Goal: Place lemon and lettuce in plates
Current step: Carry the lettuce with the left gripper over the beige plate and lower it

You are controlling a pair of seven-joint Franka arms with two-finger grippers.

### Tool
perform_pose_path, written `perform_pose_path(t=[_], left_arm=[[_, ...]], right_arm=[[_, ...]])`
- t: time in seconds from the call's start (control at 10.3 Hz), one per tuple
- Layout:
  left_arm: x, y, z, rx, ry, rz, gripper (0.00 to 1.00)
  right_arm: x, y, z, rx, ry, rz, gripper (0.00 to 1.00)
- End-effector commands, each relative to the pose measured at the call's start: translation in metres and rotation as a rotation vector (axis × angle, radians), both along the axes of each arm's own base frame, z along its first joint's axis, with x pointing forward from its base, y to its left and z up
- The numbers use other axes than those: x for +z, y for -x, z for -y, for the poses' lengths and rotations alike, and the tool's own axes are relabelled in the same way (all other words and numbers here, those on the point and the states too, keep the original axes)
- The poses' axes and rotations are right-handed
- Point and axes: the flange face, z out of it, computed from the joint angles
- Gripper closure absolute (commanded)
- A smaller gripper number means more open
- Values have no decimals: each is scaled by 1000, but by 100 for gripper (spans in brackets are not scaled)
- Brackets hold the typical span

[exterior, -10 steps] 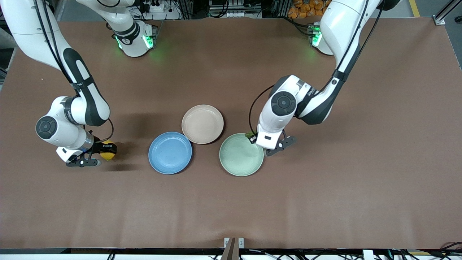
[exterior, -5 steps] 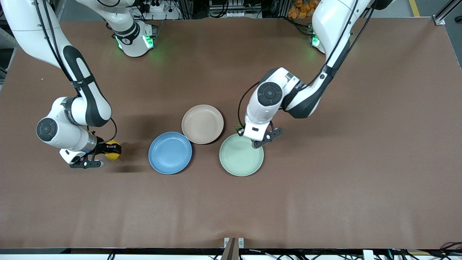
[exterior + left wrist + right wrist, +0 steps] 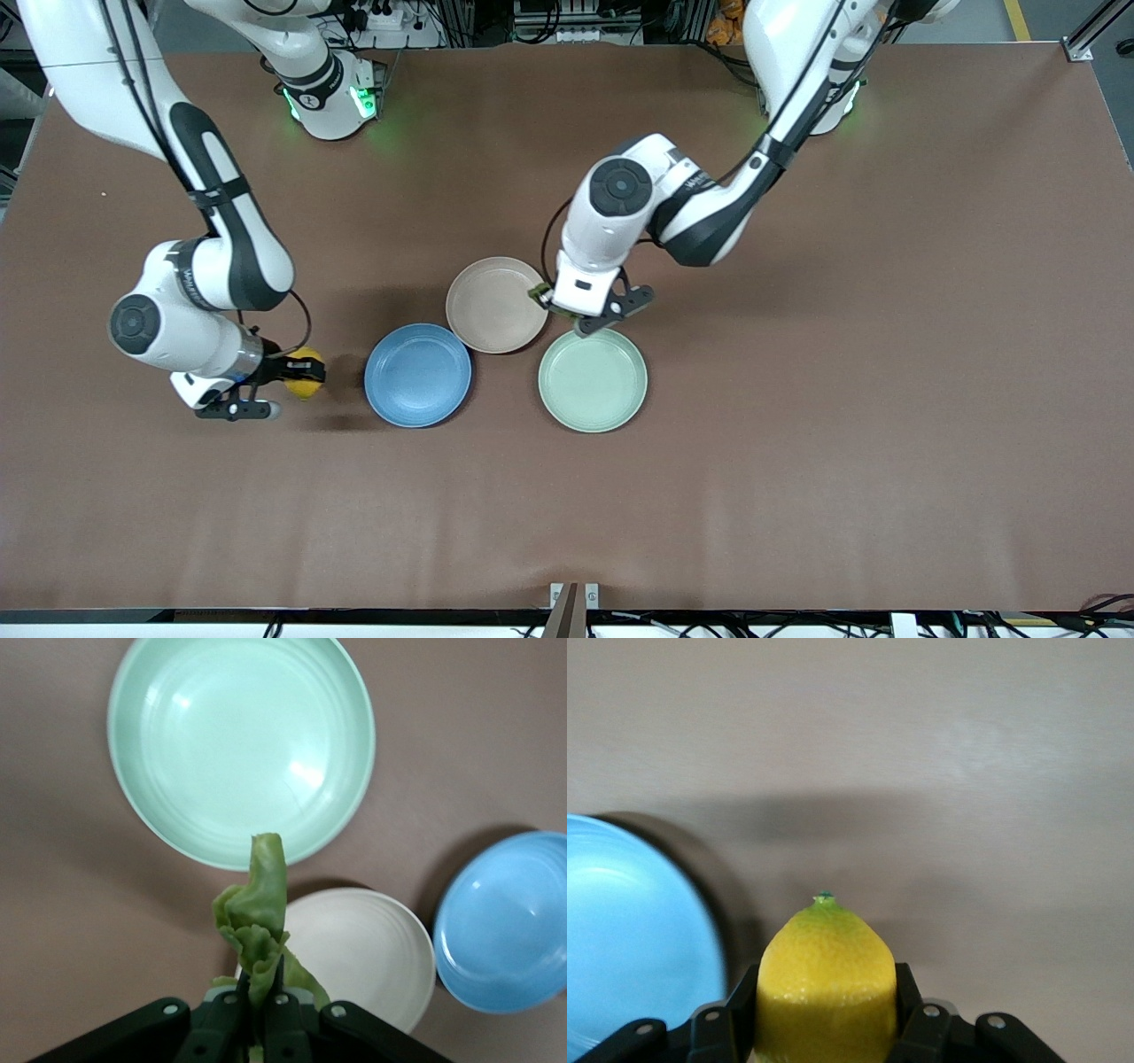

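My right gripper (image 3: 297, 377) is shut on the yellow lemon (image 3: 304, 376), which fills the jaws in the right wrist view (image 3: 824, 983), over the bare table beside the blue plate (image 3: 417, 375). My left gripper (image 3: 542, 299) is shut on the green lettuce leaf (image 3: 257, 921), which hangs from it over the rim of the beige-pink plate (image 3: 496, 304). In the front view only a scrap of lettuce (image 3: 537, 295) shows under the hand. Both plates hold nothing. They also show in the left wrist view: the blue plate (image 3: 509, 921) and the beige-pink plate (image 3: 363, 948).
A pale mint-green plate (image 3: 592, 379) holds nothing beside the other two, nearer the front camera than my left hand; it shows in the left wrist view (image 3: 239, 744). Brown table (image 3: 797, 399) spreads around the plates.
My left gripper has carried the lettuce from over the mint-green plate's rim to over the beige-pink plate's rim. My right gripper has moved the lemon toward the blue plate.
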Motion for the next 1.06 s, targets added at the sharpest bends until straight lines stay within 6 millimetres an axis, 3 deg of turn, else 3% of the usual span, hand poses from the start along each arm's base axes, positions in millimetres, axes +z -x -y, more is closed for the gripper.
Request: perform_pose_path(t=[0.0, 0.39, 0.48, 0.58, 0.68, 0.97], left_arm=[[-10, 12, 33, 32, 80, 21, 100], [-33, 44, 76, 34, 198, 85, 100], [-39, 47, 78, 35, 196, 79, 72], [-41, 55, 84, 27, 192, 78, 15], [-43, 56, 84, 21, 181, 90, 0], [-38, 47, 78, 35, 181, 101, 0]], right_arm=[[17, -2, -36, -43, -5, 9, 70], [16, 3, -77, -92, -1, 6, 70], [13, 5, -85, -95, 4, 7, 70], [13, 6, -94, -98, 2, 14, 70], [11, 7, -101, -107, 1, 21, 70], [-3, 10, -121, -139, -1, 27, 70]])
